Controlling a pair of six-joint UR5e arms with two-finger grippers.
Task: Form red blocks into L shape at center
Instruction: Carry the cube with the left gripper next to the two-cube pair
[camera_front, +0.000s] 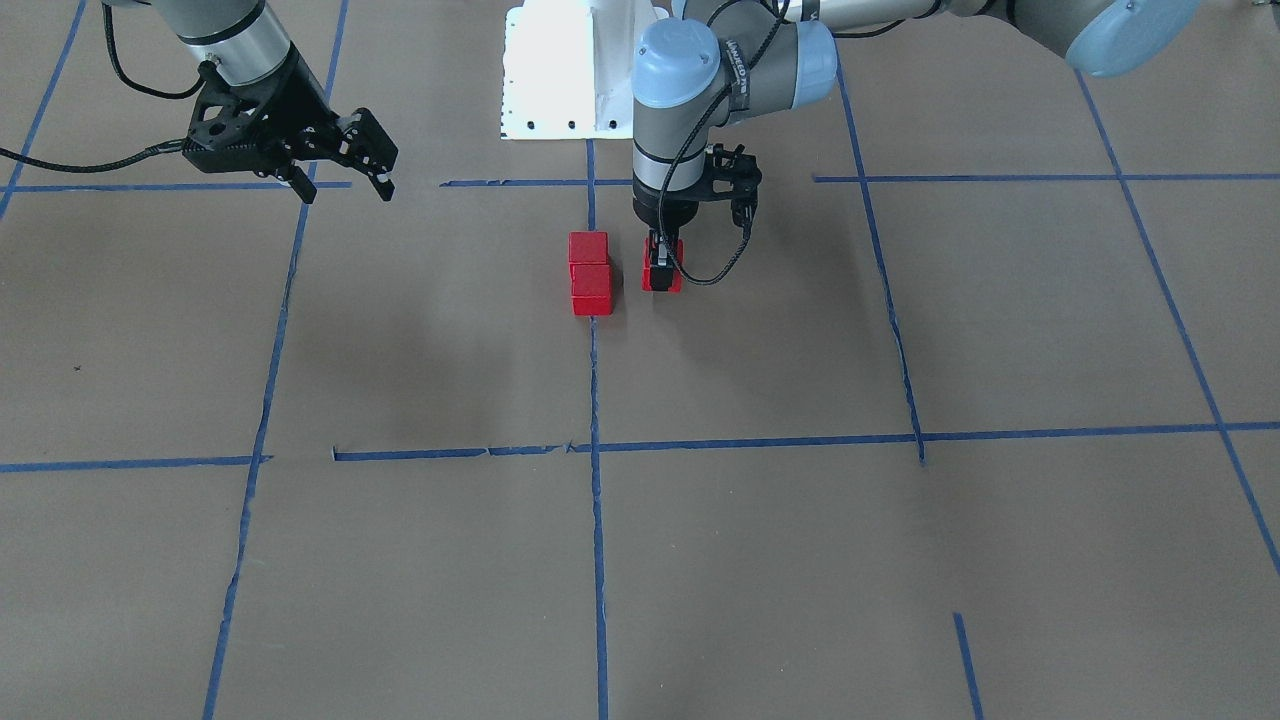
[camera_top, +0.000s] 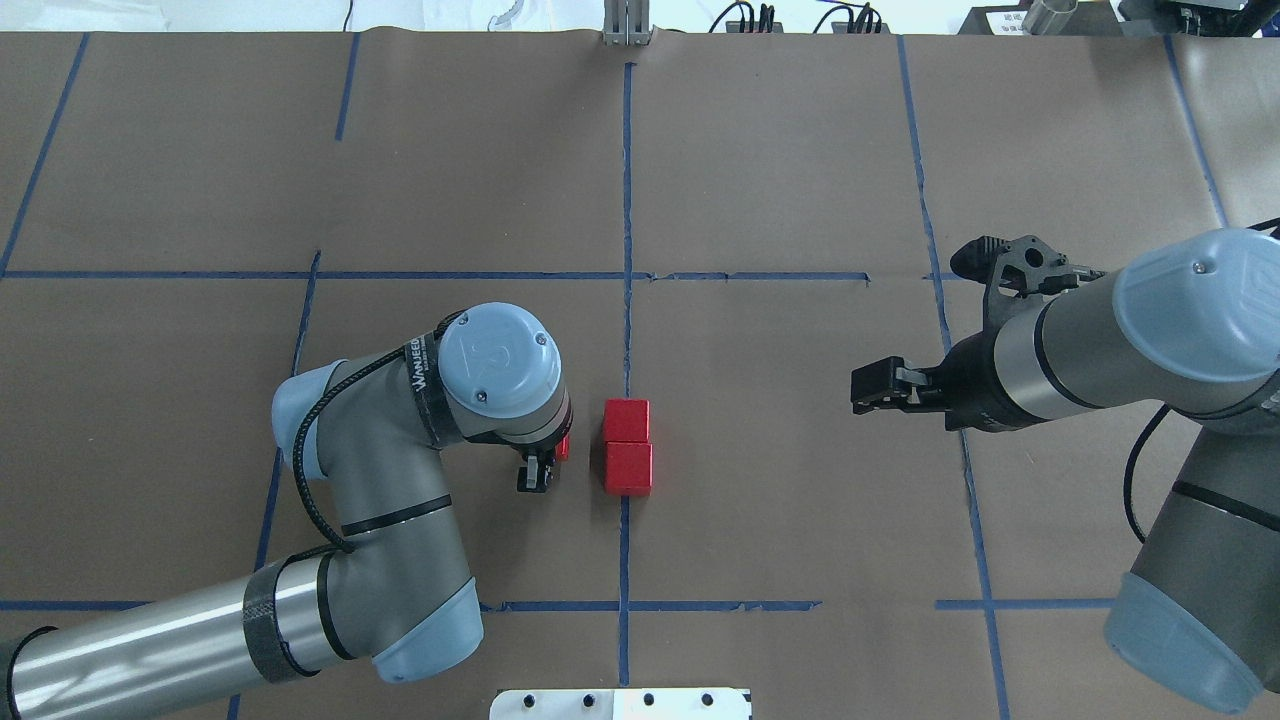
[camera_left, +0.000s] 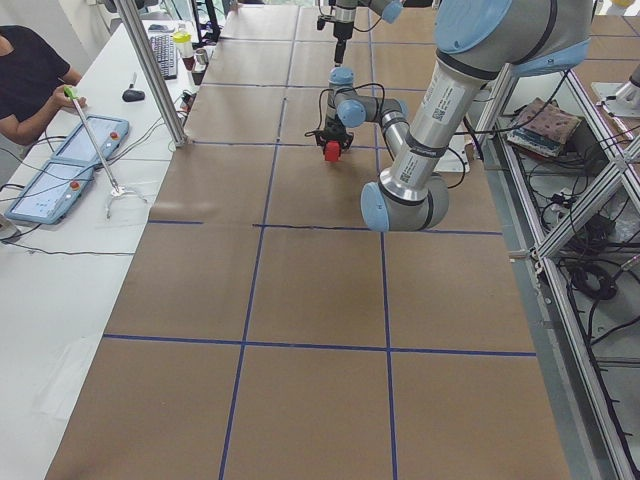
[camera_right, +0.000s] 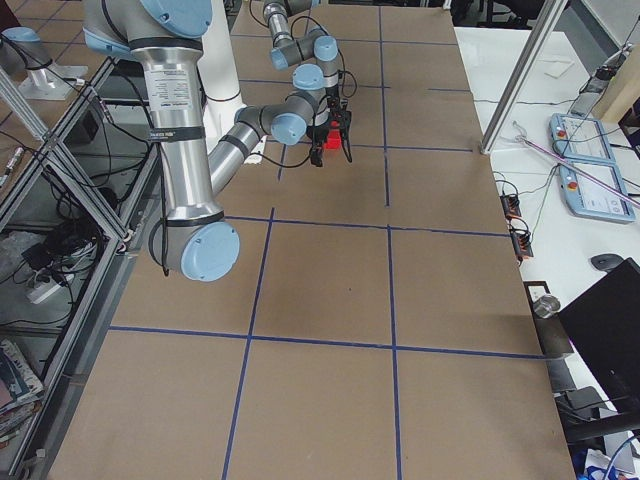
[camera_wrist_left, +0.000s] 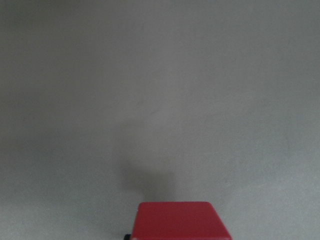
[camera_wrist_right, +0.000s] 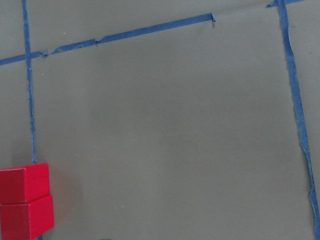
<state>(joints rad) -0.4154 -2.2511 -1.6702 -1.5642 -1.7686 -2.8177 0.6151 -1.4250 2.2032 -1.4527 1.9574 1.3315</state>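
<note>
I work in a robotics lab: my paper-covered worktop (camera_front: 400, 580) is gridded with blue tape (camera_front: 760, 441), teach pendants (camera_right: 595, 185) lying alongside.

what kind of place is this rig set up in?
Likely a robotics lab: left arm and right arm at a paper-covered table gridded in blue tape, teach pendants on a side bench beside a person.
</note>
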